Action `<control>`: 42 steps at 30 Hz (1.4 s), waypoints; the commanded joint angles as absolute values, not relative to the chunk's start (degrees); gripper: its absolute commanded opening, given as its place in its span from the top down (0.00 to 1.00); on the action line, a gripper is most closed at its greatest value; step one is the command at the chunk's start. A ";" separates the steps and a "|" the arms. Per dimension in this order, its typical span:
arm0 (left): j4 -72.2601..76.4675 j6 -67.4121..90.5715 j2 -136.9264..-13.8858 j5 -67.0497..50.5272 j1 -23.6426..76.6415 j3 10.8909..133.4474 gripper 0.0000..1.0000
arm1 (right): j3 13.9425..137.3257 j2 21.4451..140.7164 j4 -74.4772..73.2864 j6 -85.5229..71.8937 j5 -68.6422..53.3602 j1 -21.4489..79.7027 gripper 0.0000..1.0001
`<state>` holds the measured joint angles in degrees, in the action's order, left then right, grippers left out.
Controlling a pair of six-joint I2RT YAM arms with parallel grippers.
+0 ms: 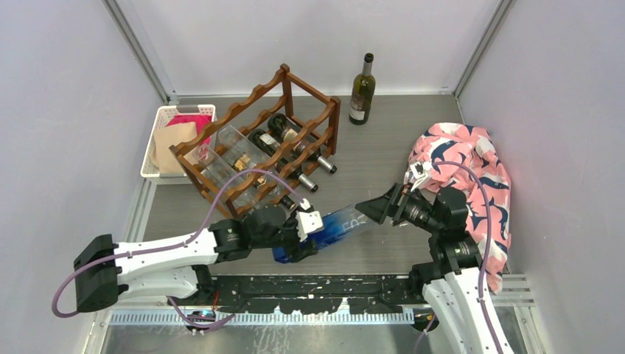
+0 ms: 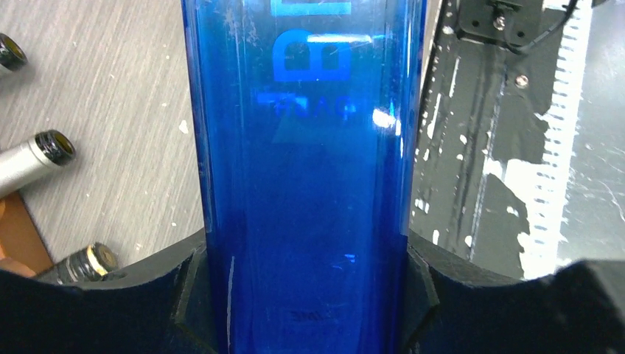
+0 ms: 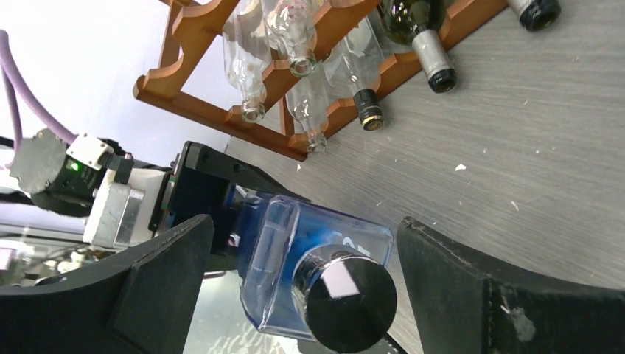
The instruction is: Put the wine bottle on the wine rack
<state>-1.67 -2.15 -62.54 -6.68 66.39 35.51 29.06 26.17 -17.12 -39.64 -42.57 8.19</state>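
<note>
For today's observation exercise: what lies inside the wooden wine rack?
The wine rack holds dark bottles and clear glass bottles, lying down. Rails cover some slots, so the count is unclear.

The blue bottle (image 2: 309, 184) has pale blue block lettering (image 2: 313, 51) along its side. In the left wrist view only one letter, seemingly a B, can be made out; the frame edge cuts off the rest. A fainter line below it is illegible. The far dark green wine bottle (image 1: 362, 85) carries a label (image 1: 359, 109) too small to read.
</note>
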 commanded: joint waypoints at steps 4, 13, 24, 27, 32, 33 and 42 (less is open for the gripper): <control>-6.11 -2.82 -54.95 -11.77 66.65 37.10 1.00 | 36.77 25.38 -27.73 -26.08 -41.60 8.31 0.00; -20.33 -9.85 -51.87 -16.75 66.65 40.65 1.00 | 40.16 27.94 -25.53 -21.35 -50.95 8.32 0.00; -29.01 -10.12 -56.69 -25.71 66.50 49.18 1.00 | 42.02 26.75 -31.88 1.35 -58.13 15.97 0.00; -29.87 -8.67 -57.80 -26.22 66.53 51.09 1.00 | 40.08 24.85 -29.87 3.17 -59.85 16.66 0.00; -33.51 -7.43 -60.05 -26.01 66.11 54.37 1.00 | 40.13 26.13 -32.32 6.76 -60.76 18.97 0.00; -34.16 -7.32 -60.50 -26.23 66.00 54.97 1.00 | 40.46 26.48 -33.60 7.78 -60.38 19.74 0.00; -36.26 -7.81 -62.81 -28.46 64.72 58.62 1.00 | 43.14 31.97 -39.83 15.32 -58.05 26.38 0.00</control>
<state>-41.15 -7.97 -64.16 -23.55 65.28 53.58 40.10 30.70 -38.76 10.96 -58.63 24.21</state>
